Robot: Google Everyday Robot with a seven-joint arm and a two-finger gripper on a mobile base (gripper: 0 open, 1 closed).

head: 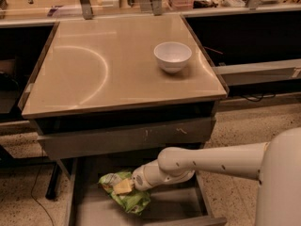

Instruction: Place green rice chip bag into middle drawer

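Note:
The green rice chip bag [128, 197] is crumpled and bright green with a pale panel. It hangs just over the grey floor of the open middle drawer [174, 210], at the drawer's left half. My gripper [123, 187] reaches in from the right on a white arm and is shut on the top of the bag. Its yellowish fingertips [122, 187] show against the foil. The bag's lower edge is at or near the drawer floor; I cannot tell whether it touches.
The closed grey drawer with scratch marks [127, 138] sits right above the arm. A white bowl [172, 56] stands on the tan tabletop [94, 69]. The drawer's left wall [73, 202] and front edge [188, 220] bound the bag. Shelves stand behind.

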